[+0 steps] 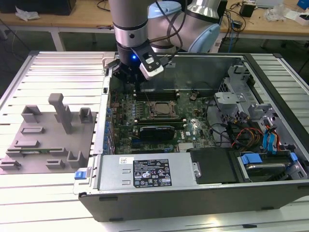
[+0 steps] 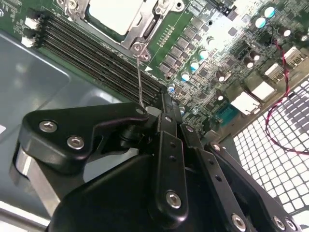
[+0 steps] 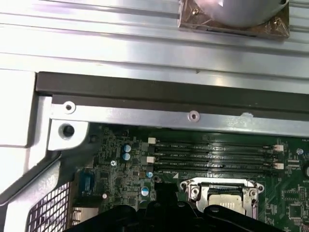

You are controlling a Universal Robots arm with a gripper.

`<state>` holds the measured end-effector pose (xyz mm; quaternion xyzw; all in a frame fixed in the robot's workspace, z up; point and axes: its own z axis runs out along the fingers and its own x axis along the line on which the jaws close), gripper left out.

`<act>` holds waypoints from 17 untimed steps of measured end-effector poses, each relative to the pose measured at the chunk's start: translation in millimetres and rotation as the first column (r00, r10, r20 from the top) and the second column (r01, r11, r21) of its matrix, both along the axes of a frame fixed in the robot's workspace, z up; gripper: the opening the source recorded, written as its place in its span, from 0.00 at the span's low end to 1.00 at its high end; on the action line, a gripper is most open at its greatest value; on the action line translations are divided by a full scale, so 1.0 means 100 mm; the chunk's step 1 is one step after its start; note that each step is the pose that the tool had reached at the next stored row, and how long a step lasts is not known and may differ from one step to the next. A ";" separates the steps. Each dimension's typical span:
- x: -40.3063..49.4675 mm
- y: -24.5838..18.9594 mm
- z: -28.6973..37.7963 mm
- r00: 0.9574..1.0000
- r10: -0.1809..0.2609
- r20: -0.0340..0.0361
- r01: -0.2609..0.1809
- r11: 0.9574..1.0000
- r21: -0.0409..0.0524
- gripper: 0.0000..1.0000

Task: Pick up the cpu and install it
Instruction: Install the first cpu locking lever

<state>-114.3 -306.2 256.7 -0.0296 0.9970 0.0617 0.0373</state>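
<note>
The power supply unit (image 1: pixel 147 172), at the near edge of the open computer case (image 1: pixel 270 191) in the exterior view, carries a dark rating label (image 1: pixel 151 173) printed with white text and certification marks, none of which can be read. To the exterior view's left of that label sits a small white sticker (image 1: pixel 126 160); its print cannot be read either. In both wrist views the motherboard (image 2: pixel 203 53) bears fine white silkscreen markings that cannot be made out.

arm (image 1: pixel 129 24) upright, wrist pointing straight down, hand (image 1: pixel 126 77) lowered, black linkage folded
</note>
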 end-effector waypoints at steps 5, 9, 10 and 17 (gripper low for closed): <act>0.106 -0.007 -0.005 1.000 -0.008 0.000 0.008 1.000 0.000 0.11; 0.151 -0.013 -0.008 1.000 -0.021 0.000 0.021 1.000 0.000 0.11; 0.159 -0.014 -0.009 1.000 -0.024 0.000 0.024 1.000 0.000 0.11; 0.243 -0.030 -0.016 0.999 -0.043 -0.001 0.043 0.999 0.000 0.11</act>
